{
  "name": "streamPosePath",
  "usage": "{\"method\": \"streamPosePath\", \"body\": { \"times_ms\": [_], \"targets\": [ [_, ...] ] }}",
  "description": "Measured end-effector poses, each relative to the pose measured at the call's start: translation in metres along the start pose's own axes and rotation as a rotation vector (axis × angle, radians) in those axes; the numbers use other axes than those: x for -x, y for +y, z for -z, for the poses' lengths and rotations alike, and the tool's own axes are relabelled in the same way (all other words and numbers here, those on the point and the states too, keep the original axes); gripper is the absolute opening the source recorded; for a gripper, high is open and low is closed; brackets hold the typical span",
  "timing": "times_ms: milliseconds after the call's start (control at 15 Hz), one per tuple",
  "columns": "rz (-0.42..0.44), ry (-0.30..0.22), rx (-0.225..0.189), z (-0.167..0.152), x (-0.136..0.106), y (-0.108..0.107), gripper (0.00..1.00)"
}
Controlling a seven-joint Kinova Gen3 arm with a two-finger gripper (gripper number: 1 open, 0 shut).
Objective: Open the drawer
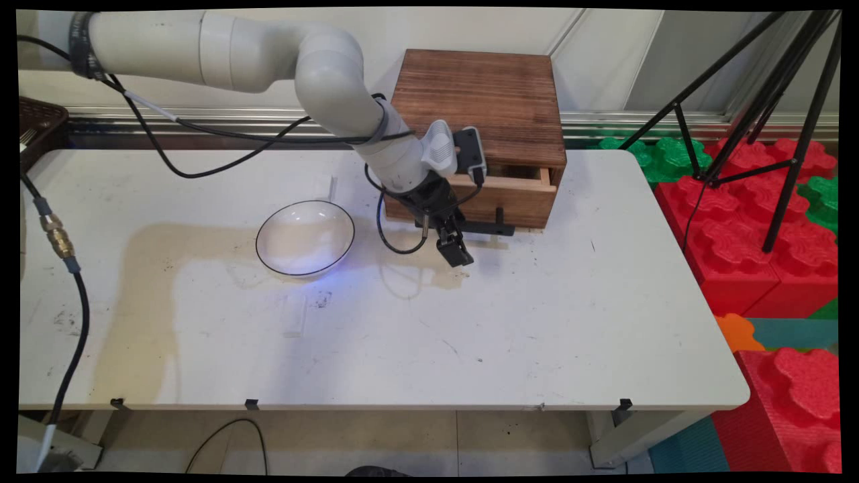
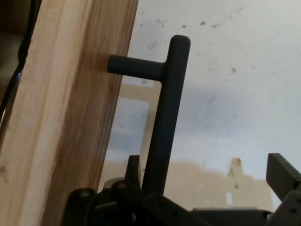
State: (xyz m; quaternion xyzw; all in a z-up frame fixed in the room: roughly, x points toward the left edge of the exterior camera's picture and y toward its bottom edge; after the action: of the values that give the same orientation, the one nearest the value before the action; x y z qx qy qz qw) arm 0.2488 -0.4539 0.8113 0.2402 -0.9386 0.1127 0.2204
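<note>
Fingers (image 1: 456, 253) spread open astride the drawer (image 1: 500, 196) handle (image 2: 164, 127), seemingly untouched; bowl (image 1: 305, 237) nearby.

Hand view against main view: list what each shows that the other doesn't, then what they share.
Only the hand view shows, close up, the black handle's post entering the pale drawer front, with one finger to the bar's right and the bar running down between the tool's open fingers.

Only the main view shows the whole wooden box, its drawer slightly pulled out, the white bowl to the left, the arm, cables and red blocks.

Both show the handle, drawer front, tool and stained white table.
</note>
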Motion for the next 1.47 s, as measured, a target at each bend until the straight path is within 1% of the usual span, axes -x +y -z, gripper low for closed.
{"method": "streamPosePath", "body": {
  "times_ms": [400,867,1467],
  "targets": [
    [0.014,-0.022,0.004,0.009,0.002,0.022,1.0],
    [0.023,-0.042,0.012,0.022,0.003,0.055,1.0],
    [0.027,-0.066,0.023,0.029,0.004,0.086,1.0]
  ]
}}
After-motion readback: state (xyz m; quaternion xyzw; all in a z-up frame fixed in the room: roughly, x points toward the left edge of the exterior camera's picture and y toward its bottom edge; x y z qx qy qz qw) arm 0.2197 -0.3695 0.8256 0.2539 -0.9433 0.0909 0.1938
